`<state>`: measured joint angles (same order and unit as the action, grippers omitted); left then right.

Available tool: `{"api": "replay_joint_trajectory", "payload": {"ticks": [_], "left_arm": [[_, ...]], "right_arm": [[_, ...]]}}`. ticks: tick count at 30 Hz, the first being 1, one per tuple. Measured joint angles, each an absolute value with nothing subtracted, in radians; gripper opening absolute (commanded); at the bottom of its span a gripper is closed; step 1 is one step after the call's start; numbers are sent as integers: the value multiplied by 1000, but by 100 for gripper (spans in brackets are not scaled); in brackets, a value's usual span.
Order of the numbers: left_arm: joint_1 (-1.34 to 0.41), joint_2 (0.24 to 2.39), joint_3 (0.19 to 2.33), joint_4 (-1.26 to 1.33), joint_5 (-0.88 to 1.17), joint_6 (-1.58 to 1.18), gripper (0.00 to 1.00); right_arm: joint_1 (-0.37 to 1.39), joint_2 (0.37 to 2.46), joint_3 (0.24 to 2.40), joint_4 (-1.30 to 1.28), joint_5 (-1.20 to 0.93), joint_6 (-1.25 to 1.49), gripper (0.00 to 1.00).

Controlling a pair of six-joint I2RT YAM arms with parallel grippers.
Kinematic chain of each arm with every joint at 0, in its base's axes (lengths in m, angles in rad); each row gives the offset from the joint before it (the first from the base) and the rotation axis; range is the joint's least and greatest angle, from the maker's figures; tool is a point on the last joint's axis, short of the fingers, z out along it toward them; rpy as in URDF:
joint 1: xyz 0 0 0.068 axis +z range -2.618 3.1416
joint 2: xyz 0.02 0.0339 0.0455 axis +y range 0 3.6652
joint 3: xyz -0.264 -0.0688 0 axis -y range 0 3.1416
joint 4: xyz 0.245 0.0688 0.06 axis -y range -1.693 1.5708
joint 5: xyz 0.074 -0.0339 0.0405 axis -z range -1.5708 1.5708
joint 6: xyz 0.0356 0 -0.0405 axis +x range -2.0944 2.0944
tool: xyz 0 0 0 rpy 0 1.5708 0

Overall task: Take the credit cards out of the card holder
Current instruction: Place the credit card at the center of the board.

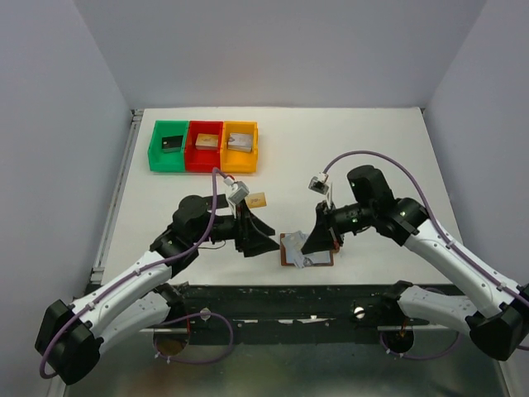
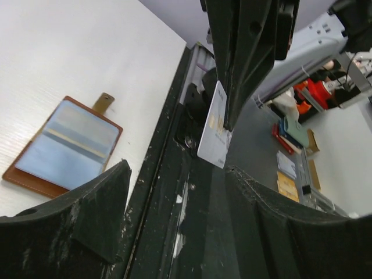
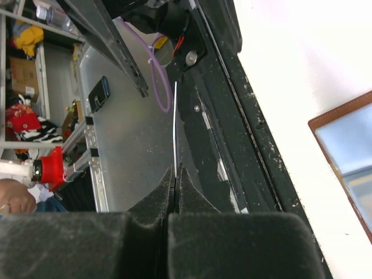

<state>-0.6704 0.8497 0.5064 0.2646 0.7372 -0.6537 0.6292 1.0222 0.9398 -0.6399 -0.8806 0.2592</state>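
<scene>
In the top view, three bins (image 1: 204, 168) sit upper left, with one small block (image 1: 207, 141) in each. Left of centre, the left gripper (image 1: 263, 234) stands spread and empty, with one gold card (image 1: 257, 199) flat on the table just above it. Right of centre lies one open card holder (image 1: 293, 248). Beside it the right gripper (image 1: 318, 240) is pinched on one pale card (image 2: 214, 128). In the left wrist view that card hangs mid-frame, its long axis near upright, ahead of and between the left fingers (image 2: 87, 215).

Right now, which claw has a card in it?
The right claw: it is shut on a pale card, gripped by one edge. The left claw is open and holds nothing.
</scene>
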Motion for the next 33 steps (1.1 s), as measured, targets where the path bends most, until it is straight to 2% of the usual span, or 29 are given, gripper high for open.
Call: {"api": "replay_joint_trajectory", "payload": {"ticks": [8, 17, 18, 23, 26, 27, 29, 30, 31, 33], "left_arm": [[-670, 860, 509, 256, 870, -632, 68], [-671, 909, 516, 283, 928, -636, 52], [-672, 918, 516, 283, 931, -637, 49], [-682, 934, 520, 288, 944, -640, 15], [-691, 942, 529, 308, 965, -651, 0], [-693, 944, 529, 315, 968, -656, 0], [-702, 948, 529, 333, 984, -667, 0], [-703, 948, 529, 336, 985, -670, 0], [-703, 948, 529, 344, 985, -674, 0], [-705, 944, 527, 357, 975, -678, 0]], "right_arm": [[709, 1120, 1020, -739, -873, 199, 0], [780, 1184, 1079, -773, -853, 170, 0], [783, 1188, 1086, -779, -852, 165, 0], [791, 1207, 1116, -809, -841, 140, 0], [792, 1215, 1123, -819, -835, 128, 0], [792, 1216, 1123, -822, -835, 126, 4], [793, 1216, 1123, -831, -834, 123, 34], [793, 1216, 1123, -834, -833, 126, 45], [793, 1215, 1123, -833, -829, 130, 52], [795, 1209, 1123, -829, -803, 147, 56]]}}
